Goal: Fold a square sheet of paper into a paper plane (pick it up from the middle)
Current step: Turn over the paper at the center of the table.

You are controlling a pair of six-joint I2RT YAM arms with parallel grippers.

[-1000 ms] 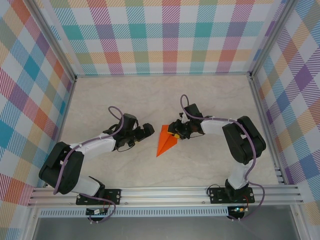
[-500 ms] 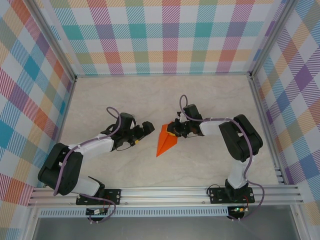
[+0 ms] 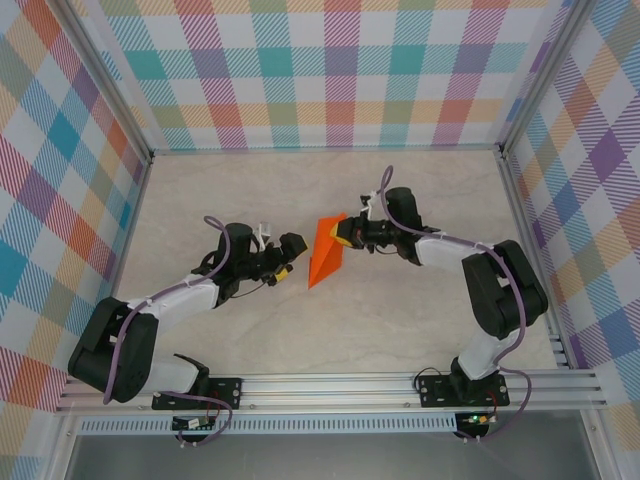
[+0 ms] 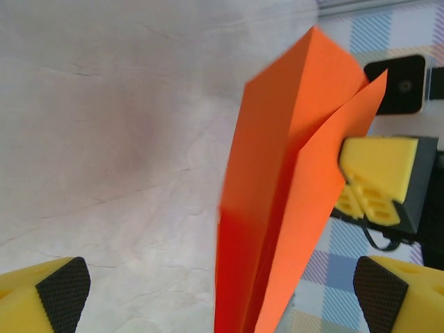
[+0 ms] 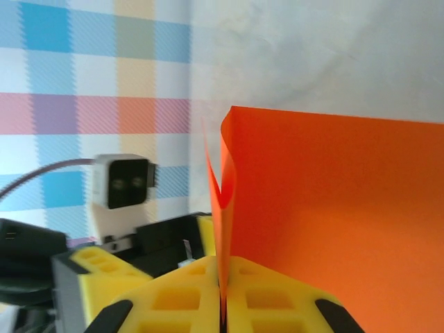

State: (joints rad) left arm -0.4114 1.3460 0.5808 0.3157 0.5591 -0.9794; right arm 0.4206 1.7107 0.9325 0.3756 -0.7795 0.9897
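paper plane (image 3: 325, 257) lifted upright since before, pinched in right gripper (image 3: 344, 236); left gripper (image 3: 291, 257) wide open

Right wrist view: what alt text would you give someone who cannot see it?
The right gripper, at the bottom, is shut on the edge of a folded orange paper that fills the right half. Behind, at left, are the other arm's camera and a plaid wall.
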